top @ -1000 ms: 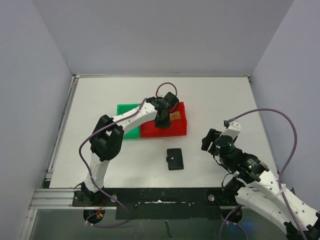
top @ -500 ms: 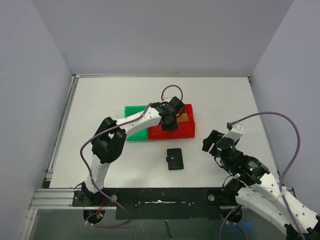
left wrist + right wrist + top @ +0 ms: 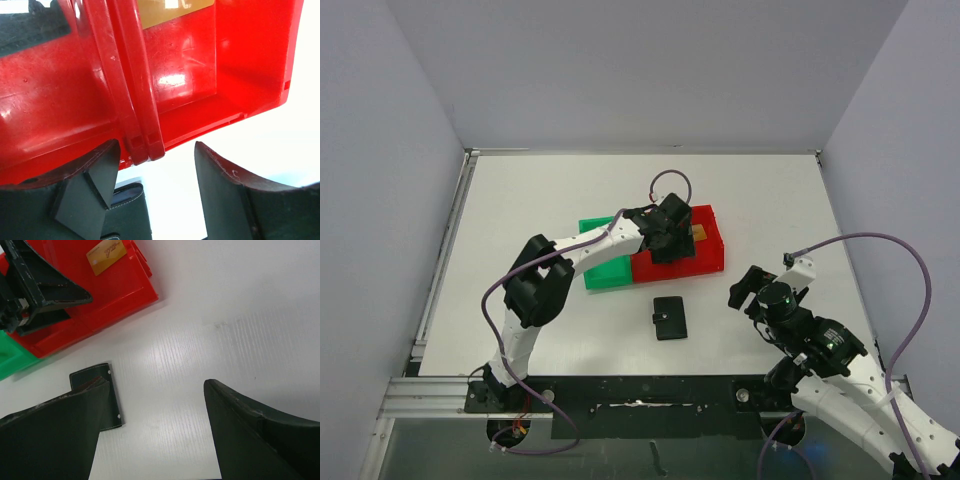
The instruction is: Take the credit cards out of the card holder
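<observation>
The card holder (image 3: 670, 318) is a small black wallet lying closed and flat on the white table, near the front middle. A tan-gold credit card (image 3: 699, 232) lies inside the red bin (image 3: 705, 262). My left gripper (image 3: 670, 238) hangs over that bin's near wall. In the left wrist view the left gripper (image 3: 156, 149) is open, with the bin's rim (image 3: 142, 140) just beyond its fingertips and nothing held. A corner of the card holder (image 3: 127, 212) shows below. My right gripper (image 3: 744, 291) is open to the right of the card holder (image 3: 114, 400), above bare table.
A green bin (image 3: 605, 270) sits against the red bin's left side. The red bin (image 3: 115, 295) with the gold card (image 3: 106, 256) shows in the right wrist view. A dark flat thing (image 3: 30, 27) lies in the red bin's other compartment.
The red and green bins slid to the right along with my left gripper, which then opened off the red bin's wall. My right gripper drew back toward the front and opened wider.
</observation>
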You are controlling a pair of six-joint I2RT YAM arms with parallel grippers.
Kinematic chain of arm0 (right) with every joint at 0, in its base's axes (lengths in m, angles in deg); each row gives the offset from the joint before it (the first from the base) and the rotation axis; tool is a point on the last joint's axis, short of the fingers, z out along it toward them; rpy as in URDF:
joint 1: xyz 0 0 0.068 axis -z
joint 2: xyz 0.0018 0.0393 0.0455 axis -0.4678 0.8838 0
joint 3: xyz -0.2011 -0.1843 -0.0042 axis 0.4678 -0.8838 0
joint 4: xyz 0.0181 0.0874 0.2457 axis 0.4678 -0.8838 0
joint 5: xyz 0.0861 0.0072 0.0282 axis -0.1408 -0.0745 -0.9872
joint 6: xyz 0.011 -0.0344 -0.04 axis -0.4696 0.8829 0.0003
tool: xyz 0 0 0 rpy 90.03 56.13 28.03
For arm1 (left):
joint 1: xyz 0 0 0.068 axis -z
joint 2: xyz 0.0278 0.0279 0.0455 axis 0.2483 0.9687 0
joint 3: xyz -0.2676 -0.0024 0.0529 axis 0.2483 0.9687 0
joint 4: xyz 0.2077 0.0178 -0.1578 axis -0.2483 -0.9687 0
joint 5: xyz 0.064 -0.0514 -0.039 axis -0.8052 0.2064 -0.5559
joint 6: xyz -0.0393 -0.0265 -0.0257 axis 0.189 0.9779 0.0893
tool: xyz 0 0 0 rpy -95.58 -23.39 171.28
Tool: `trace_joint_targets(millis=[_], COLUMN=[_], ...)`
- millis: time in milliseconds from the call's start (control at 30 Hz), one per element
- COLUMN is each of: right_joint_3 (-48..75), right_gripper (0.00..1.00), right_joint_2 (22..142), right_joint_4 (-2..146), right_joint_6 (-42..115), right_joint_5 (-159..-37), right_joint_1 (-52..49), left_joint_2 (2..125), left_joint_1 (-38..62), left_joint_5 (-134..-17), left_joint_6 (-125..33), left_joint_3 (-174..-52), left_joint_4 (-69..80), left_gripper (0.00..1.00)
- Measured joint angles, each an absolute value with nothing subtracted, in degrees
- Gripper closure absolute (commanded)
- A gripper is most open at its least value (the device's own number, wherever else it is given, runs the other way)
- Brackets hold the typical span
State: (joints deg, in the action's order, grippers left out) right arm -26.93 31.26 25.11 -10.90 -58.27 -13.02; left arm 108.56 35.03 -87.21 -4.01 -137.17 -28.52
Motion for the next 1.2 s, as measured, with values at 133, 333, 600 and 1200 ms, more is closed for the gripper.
trace_joint_targets(millis=[133, 333, 600, 1200], right_joint_3=[-26.2, -20.5, -21.9, -39.8], right_gripper=[0.18, 0.12, 0.29, 0.42], right_joint_2=[28.8, 31.0, 34.4, 54.1], right_joint_4=[23.8, 20.4, 25.5, 56.6], right_joint_6=[-11.5, -12.7, -12.5, -18.1], right_joint_5=[-58.2, -59.8, -67.1, -85.1], right_joint_1=[-13.0, -13.0, -13.0, -11.8], left_joint_2=[108.4, 105.6, 89.2, 38.3], left_joint_1=[35.0, 35.0, 34.4, 27.0], left_joint_5=[-86.4, -85.5, -84.9, -87.8], left_joint_6=[-4.1, -8.1, -14.6, -5.8], left_joint_3=[-137.2, -136.8, -128.7, -79.1], left_joint_4=[-28.1, -27.8, -25.1, -15.6], left_gripper=[0.31, 0.28, 0.27, 0.27])
